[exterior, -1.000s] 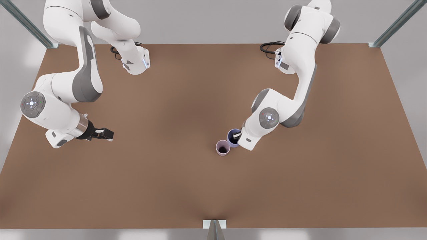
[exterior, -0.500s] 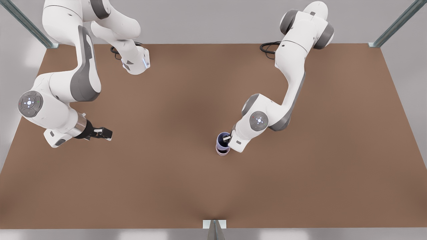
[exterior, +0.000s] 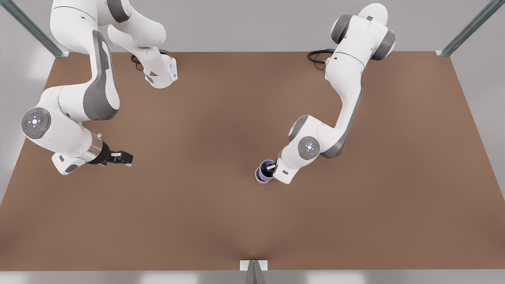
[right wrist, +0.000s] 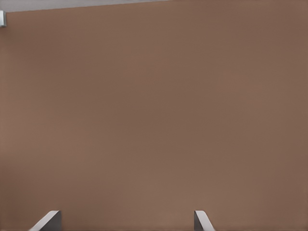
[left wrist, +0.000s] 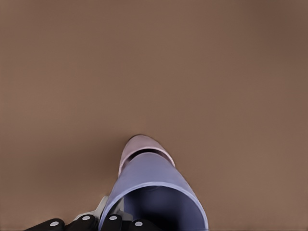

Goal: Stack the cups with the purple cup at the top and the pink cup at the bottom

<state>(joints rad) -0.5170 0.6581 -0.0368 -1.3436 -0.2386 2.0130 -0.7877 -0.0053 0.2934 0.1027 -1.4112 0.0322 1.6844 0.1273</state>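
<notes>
Purple cup (exterior: 267,169), rigid, light, likely slick, pinched at its rim by left gripper (exterior: 272,167), sits tilted in pink cup (left wrist: 140,146) mid-table. Right gripper (exterior: 125,157) waits spread apart, empty.

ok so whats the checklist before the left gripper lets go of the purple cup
1. Purple cup over the pink cup: ok; in the left wrist view its base sits inside the pink rim.
2. Purple cup fully seated: cannot tell; it looks tilted against the pink cup.
3. Left gripper holding the purple cup at its rim: ok, one finger inside the cup.
4. Pink cup upright on the table: ok.
5. Right gripper out of the way: ok; it waits open at the front view's left, far from the cups.
</notes>
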